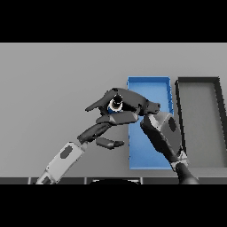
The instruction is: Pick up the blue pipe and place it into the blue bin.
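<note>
The blue pipe [115, 104] shows only as a small blue piece with a dark and white end, seen end-on inside my right hand [129, 103]. That hand is curled round it and hangs just past the left rim of the blue bin [149, 80], over the grey table. The right arm reaches in from the lower right and crosses the bin. My left hand [98, 132] sits just below the right hand, fingers relaxed and holding nothing.
A dark grey bin [198, 80] stands directly to the right of the blue bin. The grey table [48, 93] stretches away to the left and to the back.
</note>
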You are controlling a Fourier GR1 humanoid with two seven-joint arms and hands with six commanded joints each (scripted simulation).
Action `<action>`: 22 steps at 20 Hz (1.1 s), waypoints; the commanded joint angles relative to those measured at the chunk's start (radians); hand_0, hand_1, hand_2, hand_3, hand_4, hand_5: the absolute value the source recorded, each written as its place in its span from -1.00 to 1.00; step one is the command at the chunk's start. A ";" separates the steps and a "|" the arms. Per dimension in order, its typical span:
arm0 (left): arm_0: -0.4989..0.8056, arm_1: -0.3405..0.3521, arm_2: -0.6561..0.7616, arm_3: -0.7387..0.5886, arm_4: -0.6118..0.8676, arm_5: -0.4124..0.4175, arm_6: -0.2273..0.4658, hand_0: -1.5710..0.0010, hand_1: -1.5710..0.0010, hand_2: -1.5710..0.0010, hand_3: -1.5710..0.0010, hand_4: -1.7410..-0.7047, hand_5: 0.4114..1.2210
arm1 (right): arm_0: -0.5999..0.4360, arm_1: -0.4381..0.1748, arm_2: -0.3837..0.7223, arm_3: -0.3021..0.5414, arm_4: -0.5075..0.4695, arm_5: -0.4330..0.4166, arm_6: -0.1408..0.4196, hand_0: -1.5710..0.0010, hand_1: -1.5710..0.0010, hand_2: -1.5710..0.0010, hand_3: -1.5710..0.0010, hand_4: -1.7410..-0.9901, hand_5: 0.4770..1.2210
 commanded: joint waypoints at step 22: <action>0.024 0.048 0.011 -0.028 -0.013 0.005 0.020 1.00 1.00 1.00 1.00 0.76 -0.86 | 0.195 -0.177 -0.325 0.428 0.343 -0.143 0.034 -1.00 -1.00 -1.00 -1.00 -0.36 1.00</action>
